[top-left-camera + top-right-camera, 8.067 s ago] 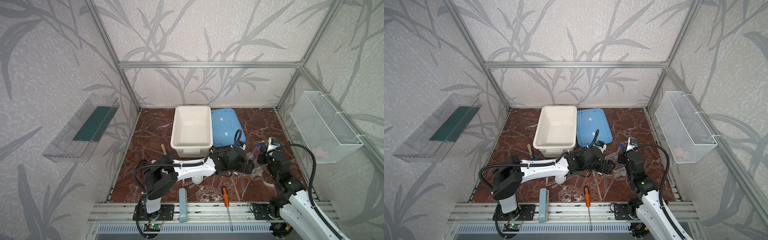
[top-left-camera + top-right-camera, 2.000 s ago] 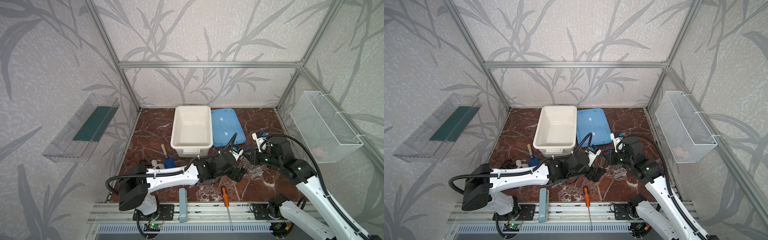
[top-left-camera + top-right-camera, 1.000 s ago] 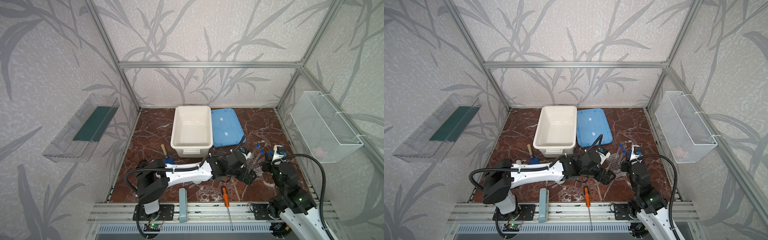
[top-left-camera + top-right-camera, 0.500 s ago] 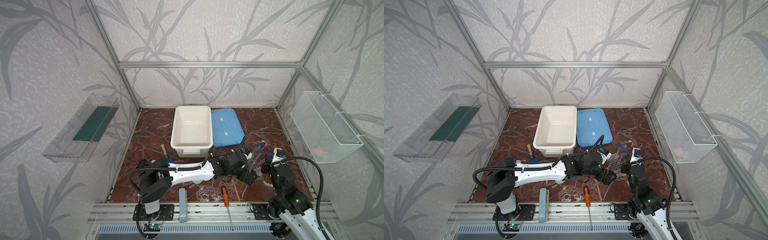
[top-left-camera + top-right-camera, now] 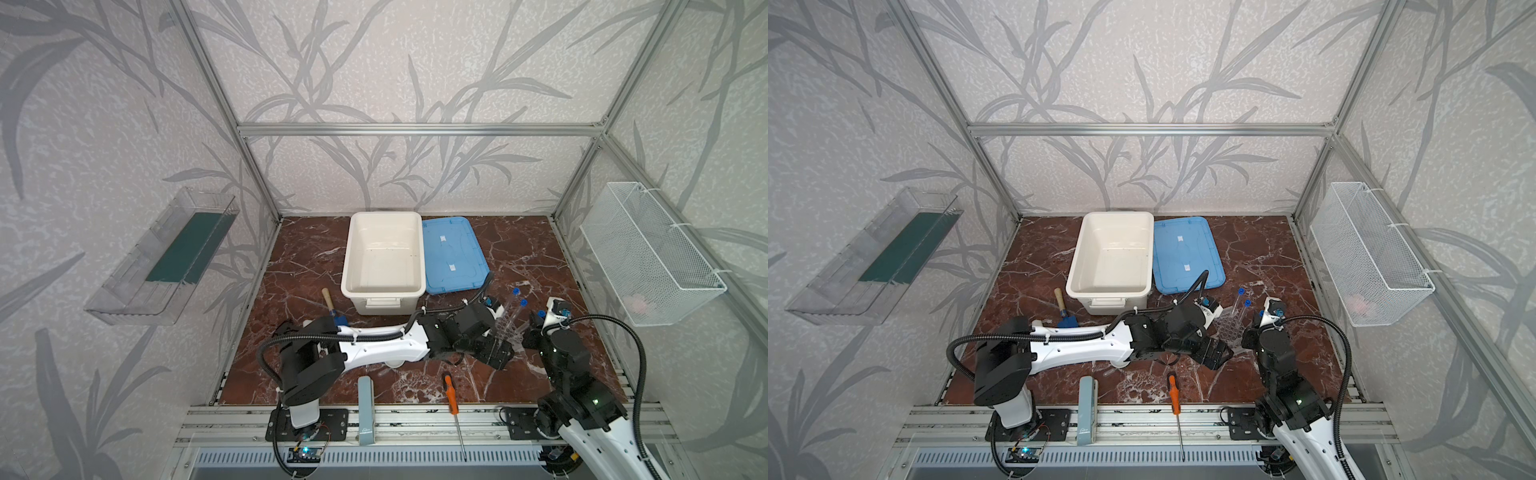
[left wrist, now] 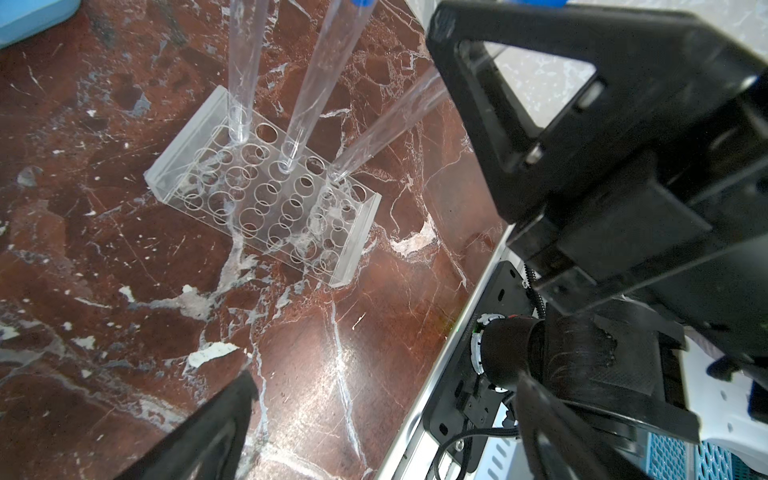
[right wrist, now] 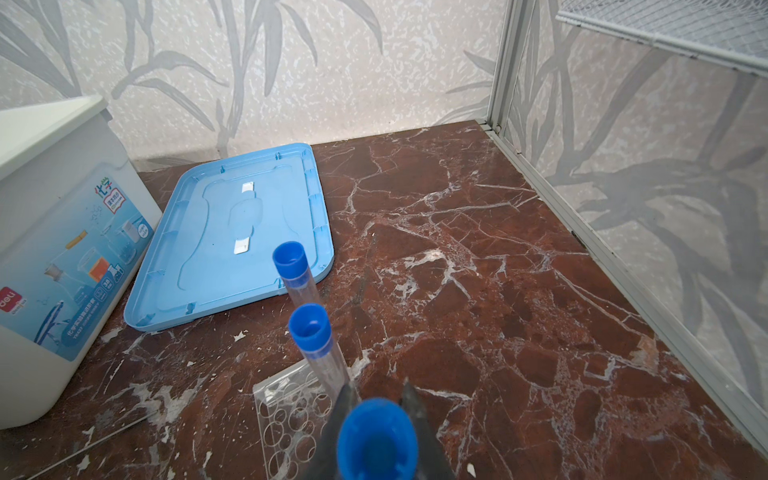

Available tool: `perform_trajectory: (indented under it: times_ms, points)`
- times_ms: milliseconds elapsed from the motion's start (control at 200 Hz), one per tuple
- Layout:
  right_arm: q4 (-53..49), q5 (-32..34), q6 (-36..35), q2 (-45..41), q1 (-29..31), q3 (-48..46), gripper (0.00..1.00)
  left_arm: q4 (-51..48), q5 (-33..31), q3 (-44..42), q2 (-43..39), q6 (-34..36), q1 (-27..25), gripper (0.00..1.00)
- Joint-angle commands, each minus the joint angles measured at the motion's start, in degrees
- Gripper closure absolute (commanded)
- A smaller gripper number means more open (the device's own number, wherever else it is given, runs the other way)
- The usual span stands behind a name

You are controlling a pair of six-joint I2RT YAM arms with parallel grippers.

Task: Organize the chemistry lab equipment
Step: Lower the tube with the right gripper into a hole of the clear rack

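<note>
Right fingers (image 7: 336, 419) are clamping a blue-capped test tube (image 7: 376, 436), tip in the clear rack (image 6: 266, 199); left fingers (image 6: 208, 436) are hovering released nearby.

bright even light, soft shadows; sheen on marble floor (image 6: 332, 395); wrist views blur close up.

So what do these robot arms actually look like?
The left arm and right arm match: white shells between chunky black joints, a black ribbed cable looping alongside each. The left gripper and right gripper are black, with flat angular fingers.
</note>
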Motion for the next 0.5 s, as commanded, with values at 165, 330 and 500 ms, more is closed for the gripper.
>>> perform_trajectory:
  times_ms: [165, 330, 500]
  points:
    - [-4.37, 0.59, 1.04, 3.75, 0.06, 2.91, 0.84, 1.39, -0.29, 0.48, -0.12, -0.69, -0.09, 0.01]
    - [-3.74, -0.07, 0.66, 3.99, 0.06, 2.84, 0.81, 2.07, -0.38, -0.23, -0.47, -0.82, -0.09, 0.01]
    - [-4.13, -0.25, 0.65, 2.87, 0.09, 2.6, 0.74, 2.57, -0.81, -1.31, -1.18, -0.87, -0.01, 0.01]
